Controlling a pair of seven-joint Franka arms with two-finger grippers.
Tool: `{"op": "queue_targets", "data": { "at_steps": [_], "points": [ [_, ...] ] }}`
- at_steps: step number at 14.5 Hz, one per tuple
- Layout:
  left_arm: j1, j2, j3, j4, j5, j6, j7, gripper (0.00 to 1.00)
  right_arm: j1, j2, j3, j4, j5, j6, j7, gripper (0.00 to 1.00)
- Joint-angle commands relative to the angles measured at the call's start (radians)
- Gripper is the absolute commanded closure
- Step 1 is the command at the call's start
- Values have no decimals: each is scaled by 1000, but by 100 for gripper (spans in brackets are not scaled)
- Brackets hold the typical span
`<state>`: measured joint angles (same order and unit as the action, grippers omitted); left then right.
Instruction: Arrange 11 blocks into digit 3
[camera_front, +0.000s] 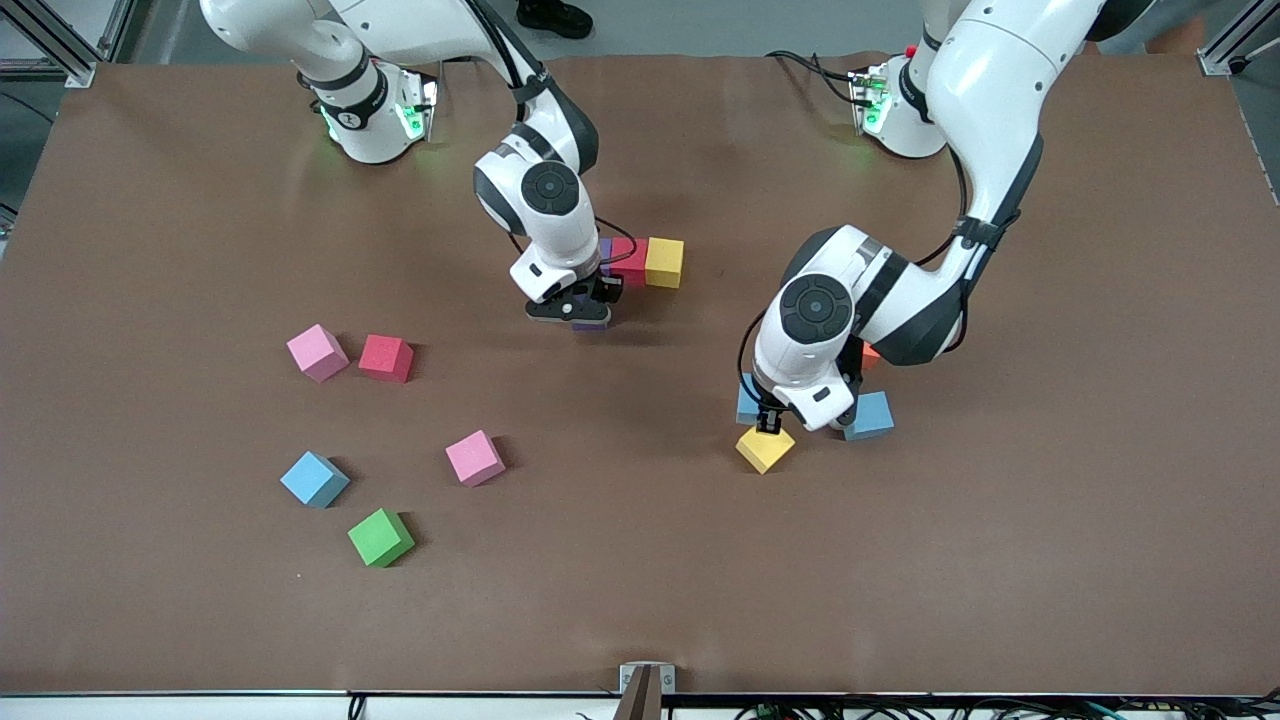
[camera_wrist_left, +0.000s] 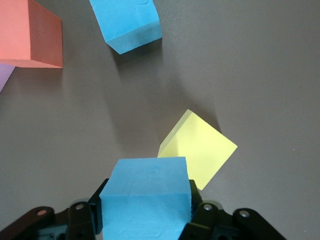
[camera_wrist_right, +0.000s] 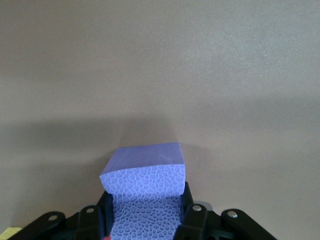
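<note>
1. The right gripper (camera_front: 578, 312) is down near the table's middle, clamped on a purple cube (camera_wrist_right: 145, 175). In the front view only a sliver of that cube shows under the black fingers. Whether it sits on the table (camera_front: 640, 600) or hangs just above it I cannot tell.
2. Just beside this gripper, farther from the front camera, is a touching row: a second purple cube (camera_front: 605, 248) that is mostly hidden by the wrist, then a red cube (camera_front: 628, 258), then a yellow cube (camera_front: 664, 262) at the end toward the left arm's side.
3. The left gripper (camera_front: 768, 422) is raised, toward the left arm's end of the table, and pinches a light blue cube (camera_wrist_left: 147, 200). From the front the arm covers most of that cube.
4. Around it:
   - A second yellow cube (camera_front: 765, 448) is just beside the fingertips, nearer the front camera.
   - Another light blue cube (camera_front: 868, 415) lies close by.
   - An orange cube (camera_wrist_left: 30, 32) is cut off at the left wrist view's edge and barely peeks out from under the arm in the front view.
5. Well apart, toward the right arm's end, lie loose cubes: a pink cube (camera_front: 318, 352) beside a second red cube (camera_front: 386, 358), another pink cube (camera_front: 475, 458), a third light blue cube (camera_front: 315, 479) and — nearest the front camera — a green cube (camera_front: 380, 537).
</note>
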<state>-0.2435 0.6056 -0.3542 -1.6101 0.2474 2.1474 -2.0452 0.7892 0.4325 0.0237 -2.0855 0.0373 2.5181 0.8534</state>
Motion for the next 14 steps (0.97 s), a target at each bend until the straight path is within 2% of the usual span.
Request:
{"op": "queue_targets", "data": {
  "at_steps": [1, 4, 14],
  "points": [
    [3, 0, -2, 12, 0, -18, -4, 70, 8, -32, 4, -42, 18, 14, 15, 100],
    [6, 0, -2, 12, 0, -18, -4, 70, 18, -63, 4, -74, 18, 16, 24, 100],
    [6, 0, -2, 24, -3, -18, -7, 70, 19, -60, 4, -73, 19, 19, 65, 100]
  ]
}}
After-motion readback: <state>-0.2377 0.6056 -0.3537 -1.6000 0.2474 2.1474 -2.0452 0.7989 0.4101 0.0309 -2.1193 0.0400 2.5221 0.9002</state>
